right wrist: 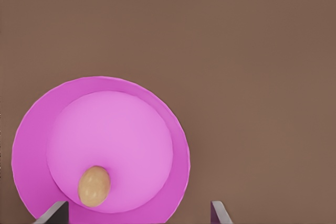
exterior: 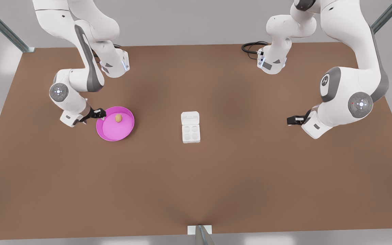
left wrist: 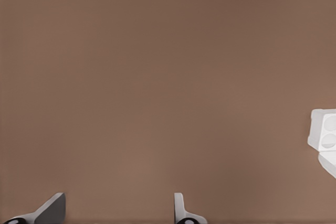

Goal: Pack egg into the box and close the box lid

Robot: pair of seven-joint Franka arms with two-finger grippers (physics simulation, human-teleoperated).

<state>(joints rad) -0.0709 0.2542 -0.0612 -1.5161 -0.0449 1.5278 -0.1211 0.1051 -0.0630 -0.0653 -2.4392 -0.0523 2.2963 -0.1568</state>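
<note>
The tan egg (exterior: 118, 118) (right wrist: 94, 185) lies on a round pink plate (exterior: 114, 132) (right wrist: 115, 129) at the front view's left. My right gripper (exterior: 100, 114) (right wrist: 137, 213) hovers open at the plate's rim, a short way from the egg, with nothing between its fingers. The white box (exterior: 191, 133) (left wrist: 325, 132) sits mid-table, its four cups showing. The box lid (exterior: 190, 118) lies flipped open behind the tray. At the front view's right, well away from the box, my left gripper (exterior: 290, 120) (left wrist: 116, 211) waits open and holds nothing.
The brown table (exterior: 196, 177) stretches wide around plate and box. A black cable (exterior: 250, 47) coils at the far edge by one arm's base. Metal frame posts stand at the table's corners and front middle (exterior: 200, 234).
</note>
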